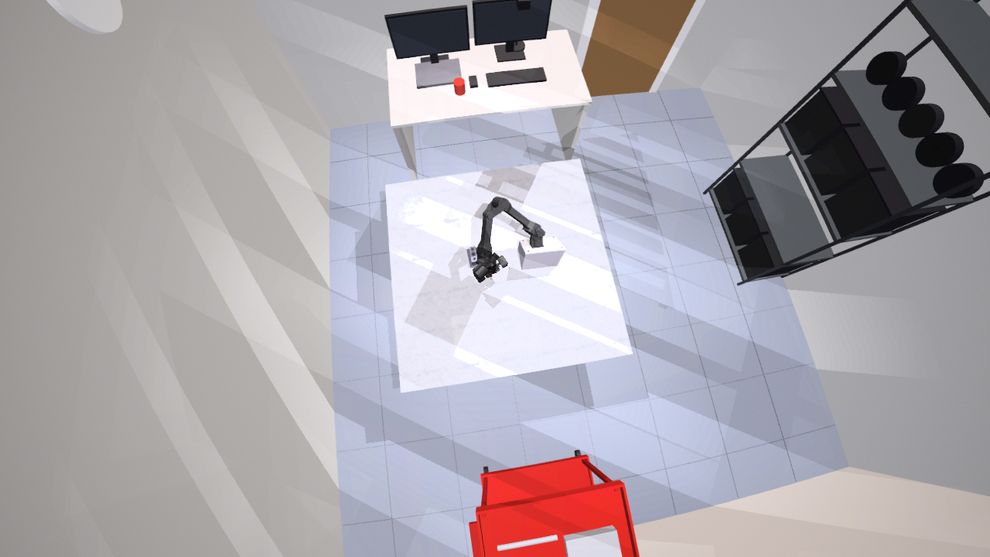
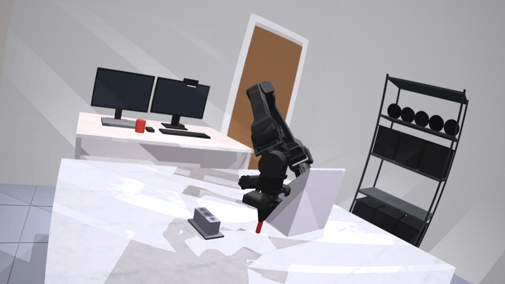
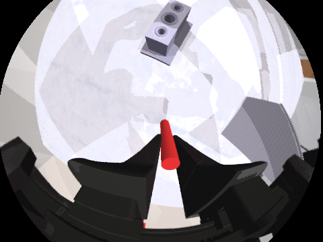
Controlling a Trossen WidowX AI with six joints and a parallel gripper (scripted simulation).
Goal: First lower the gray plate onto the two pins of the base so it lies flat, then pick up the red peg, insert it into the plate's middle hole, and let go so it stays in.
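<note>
The gray plate (image 1: pixel 473 256) (image 2: pixel 212 227) (image 3: pixel 157 45) is a block with three holes in a row along its top. It sits level on the thin, wider foot of the base (image 2: pixel 214 236) (image 3: pixel 158 58); the pins cannot be made out clearly. The middle hole looks dark and empty. My gripper (image 2: pixel 260 219) (image 3: pixel 166 138) is shut on the red peg (image 2: pixel 259 227) (image 3: pixel 168 148), near the peg's middle. In the exterior view the peg hangs slightly tilted below the fingertips, a little above the table, to the right of the plate. In the wrist view the plate is ahead at the top.
A pale ribbed box (image 1: pixel 543 258) (image 2: pixel 307 208) (image 3: pixel 269 131) stands under the arm's mount, to the right of my gripper. The marble table (image 1: pixel 442 360) (image 2: pixel 81 219) bears all of this. A desk (image 1: pixel 512 107) (image 2: pixel 91 132) with monitors and a red cup (image 1: pixel 459 86) (image 2: pixel 140 126) stands behind.
</note>
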